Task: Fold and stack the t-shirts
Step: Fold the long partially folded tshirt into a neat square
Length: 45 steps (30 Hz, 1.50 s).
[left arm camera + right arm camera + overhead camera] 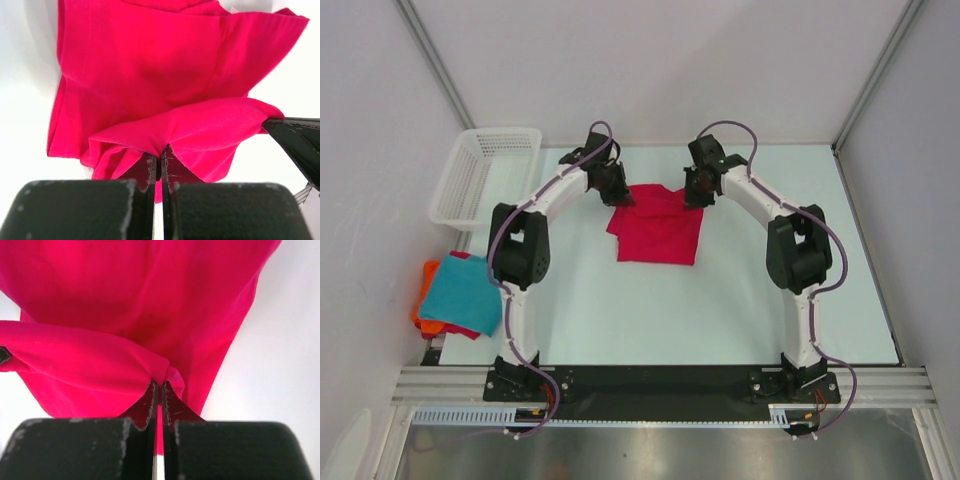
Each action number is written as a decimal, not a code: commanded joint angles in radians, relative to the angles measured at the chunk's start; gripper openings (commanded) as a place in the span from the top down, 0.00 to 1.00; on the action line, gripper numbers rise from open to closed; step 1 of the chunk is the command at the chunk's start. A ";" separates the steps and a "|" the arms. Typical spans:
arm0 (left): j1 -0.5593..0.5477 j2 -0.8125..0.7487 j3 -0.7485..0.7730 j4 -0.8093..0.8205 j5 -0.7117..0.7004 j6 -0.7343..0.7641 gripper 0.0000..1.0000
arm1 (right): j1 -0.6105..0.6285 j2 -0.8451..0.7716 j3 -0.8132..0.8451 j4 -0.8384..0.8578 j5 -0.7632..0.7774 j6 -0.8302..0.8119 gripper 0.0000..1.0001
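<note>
A crimson-pink t-shirt (pixel 657 228) lies partly folded at the middle of the table's far half. My left gripper (pixel 619 196) is shut on its far left edge, and in the left wrist view the cloth (pixel 150 75) bunches into the pinched jaws of that gripper (pixel 161 150). My right gripper (pixel 694 196) is shut on the far right edge, the fabric (pixel 125 300) gathered at this gripper's tips (pixel 159 385). The held edge is lifted above the rest of the shirt. A teal t-shirt (pixel 463 293) lies folded on an orange one (pixel 425 290) at the left table edge.
A white mesh basket (pixel 485 175) stands at the far left corner. Metal frame posts (pixel 875 80) rise at the back corners. The black base rail (pixel 660 380) runs along the near edge.
</note>
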 commanded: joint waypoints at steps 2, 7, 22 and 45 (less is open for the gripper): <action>0.035 0.043 0.094 -0.008 0.003 0.021 1.00 | -0.031 0.042 0.089 -0.025 0.007 -0.024 1.00; 0.040 0.077 0.123 -0.017 0.000 0.022 0.31 | -0.054 0.092 0.180 -0.057 0.002 -0.030 0.80; 0.040 -0.099 -0.111 0.018 -0.054 0.036 0.01 | -0.028 -0.041 0.059 -0.020 0.028 -0.032 0.74; 0.002 -0.455 -0.523 0.139 -0.046 0.011 0.00 | 0.093 0.173 0.295 -0.034 -0.084 0.001 0.74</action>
